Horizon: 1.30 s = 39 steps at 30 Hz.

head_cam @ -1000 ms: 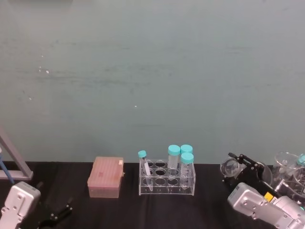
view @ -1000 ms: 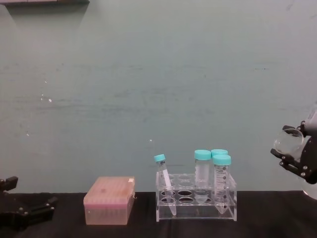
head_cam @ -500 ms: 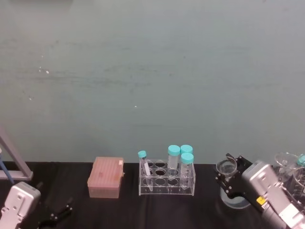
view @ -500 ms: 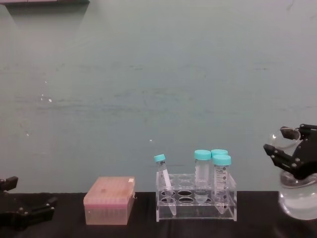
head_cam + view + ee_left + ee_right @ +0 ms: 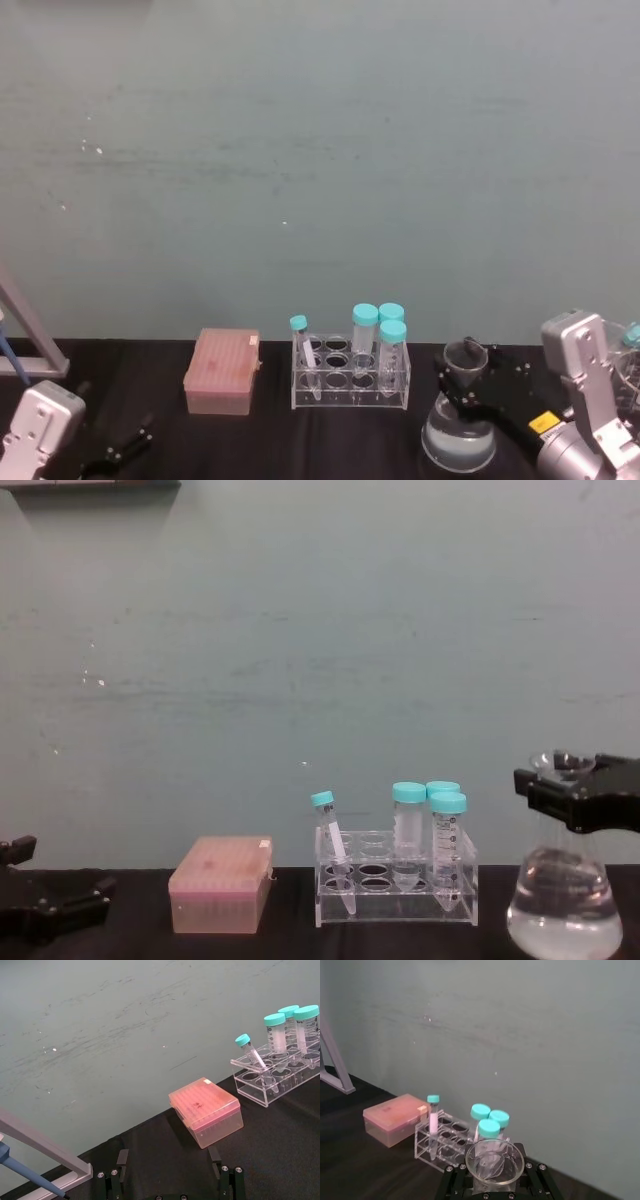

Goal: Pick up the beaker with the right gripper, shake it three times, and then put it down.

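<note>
Over the last second I have swung the beaker (image 5: 565, 905) from a raised, tipped pose back upright and lowered it just right of the tube rack (image 5: 396, 885). I judge the shaking done and the set-down under way, though I cannot tell if its base touches the table (image 5: 280, 945). My right gripper (image 5: 575, 798) has its jaws pinching the neck under the flared rim, while my left gripper (image 5: 169, 1172) rests spread, well left of the rack.
</note>
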Motion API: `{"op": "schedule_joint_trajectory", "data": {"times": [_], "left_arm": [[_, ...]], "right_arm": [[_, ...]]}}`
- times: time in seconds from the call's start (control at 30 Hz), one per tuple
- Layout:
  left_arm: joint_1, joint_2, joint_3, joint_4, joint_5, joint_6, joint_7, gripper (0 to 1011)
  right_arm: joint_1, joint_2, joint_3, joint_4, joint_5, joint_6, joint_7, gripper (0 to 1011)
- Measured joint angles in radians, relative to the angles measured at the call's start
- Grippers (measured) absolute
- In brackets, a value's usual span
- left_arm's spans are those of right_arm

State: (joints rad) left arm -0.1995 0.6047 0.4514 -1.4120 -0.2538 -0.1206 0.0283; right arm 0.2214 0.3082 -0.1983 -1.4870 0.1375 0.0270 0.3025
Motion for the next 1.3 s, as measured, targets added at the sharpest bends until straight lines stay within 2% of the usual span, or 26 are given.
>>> {"op": "schedule_joint_trajectory", "data": {"times": [0.23,0.43,0.7,1.3], "left_arm": [[0.000,0.000,0.000,0.000,0.000,0.000,0.000,1000],[0.000,0.000,0.000,0.000,0.000,0.000,0.000,1000],[0.000,0.000,0.000,0.000,0.000,0.000,0.000,1000],[0.000,0.000,0.000,0.000,0.000,0.000,0.000,1000]], "right_arm": [[-0.014,-0.012,0.009,-0.014,0.060,0.075,0.004,478],[-0.015,-0.009,0.006,-0.015,0.083,0.094,0.005,478],[-0.011,-0.002,-0.006,-0.016,0.090,0.095,0.003,478],[-0.011,-0.004,-0.005,-0.016,0.089,0.094,0.002,478]]}}
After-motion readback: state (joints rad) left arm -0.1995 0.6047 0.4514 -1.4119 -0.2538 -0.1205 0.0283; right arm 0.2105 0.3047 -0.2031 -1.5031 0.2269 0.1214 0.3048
